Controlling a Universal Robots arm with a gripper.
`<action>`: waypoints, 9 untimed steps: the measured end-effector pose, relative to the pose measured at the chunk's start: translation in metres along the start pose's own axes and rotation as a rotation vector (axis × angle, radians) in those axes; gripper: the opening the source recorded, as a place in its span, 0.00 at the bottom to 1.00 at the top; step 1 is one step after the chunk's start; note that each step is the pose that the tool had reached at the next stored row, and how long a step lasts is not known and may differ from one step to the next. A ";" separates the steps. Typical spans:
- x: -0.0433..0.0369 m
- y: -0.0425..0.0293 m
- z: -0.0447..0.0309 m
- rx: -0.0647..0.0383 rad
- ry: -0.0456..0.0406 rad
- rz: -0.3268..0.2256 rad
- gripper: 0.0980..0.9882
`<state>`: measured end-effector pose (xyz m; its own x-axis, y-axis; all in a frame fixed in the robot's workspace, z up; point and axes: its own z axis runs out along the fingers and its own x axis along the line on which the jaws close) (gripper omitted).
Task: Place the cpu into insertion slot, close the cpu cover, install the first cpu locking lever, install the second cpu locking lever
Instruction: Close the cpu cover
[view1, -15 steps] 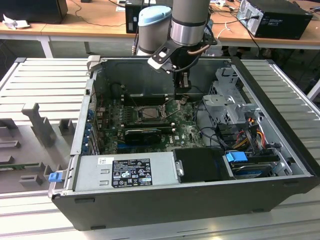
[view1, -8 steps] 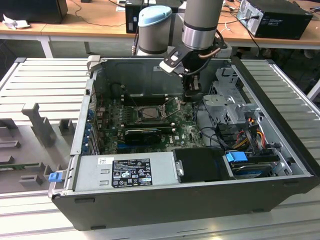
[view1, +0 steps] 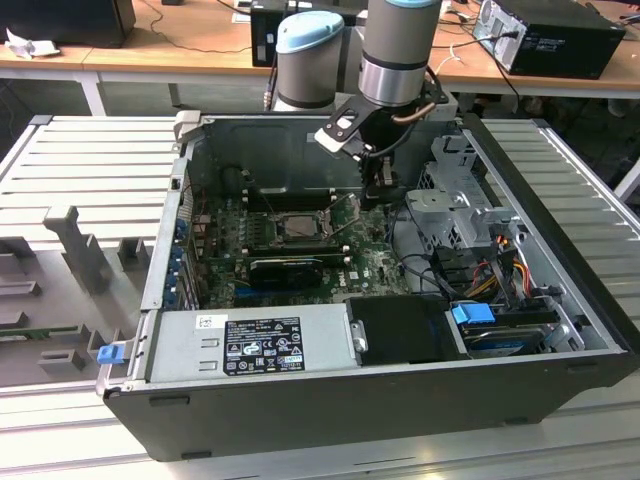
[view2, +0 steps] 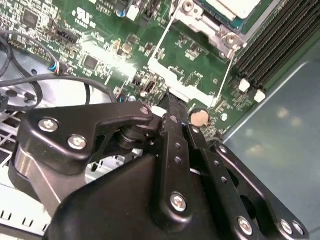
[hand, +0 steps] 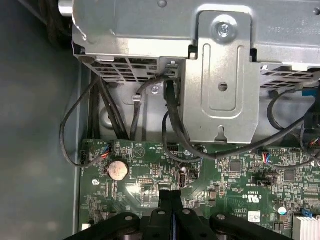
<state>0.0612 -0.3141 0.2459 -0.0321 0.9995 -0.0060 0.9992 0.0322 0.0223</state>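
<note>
The cpu (view1: 297, 226), a silver-grey square, lies in the insertion slot (view1: 270, 228) on the green board, with the cpu cover (view1: 322, 230) as a metal frame swung open beside it. In the second wrist view the cpu (view2: 235, 7) is at the picture's edge, the cover (view2: 200, 22) beside it. The open cover's two thin side arms (view2: 161, 42) (view2: 227, 75) run from the socket toward my fingers; whether the locking levers are latched I cannot tell. My gripper (view1: 383, 200) hangs inside the case to the exterior view's right of the socket. Its fingers (hand: 170, 196) are shut with nothing between them, tips (view2: 172, 106) just above the board near a coin battery (hand: 117, 170).
A grey metal drive cage (view1: 455, 200) with black cables (hand: 172, 125) stands close on the exterior view's right of the gripper. Black memory slots (view2: 280, 45) run beside the socket. A long black block (view1: 290, 268) and the power supply (view1: 260, 340) lie nearer the case's front wall.
</note>
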 end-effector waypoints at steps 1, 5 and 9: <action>0.0000 -0.0010 -0.0001 0.000 -0.0001 0.000 0.01; 0.0001 -0.0051 -0.0001 0.000 0.0001 0.000 0.01; 0.0002 -0.0078 -0.0002 0.000 0.0000 0.000 0.01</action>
<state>0.0535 -0.3141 0.2459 -0.0320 0.9995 -0.0059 0.9992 0.0321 0.0223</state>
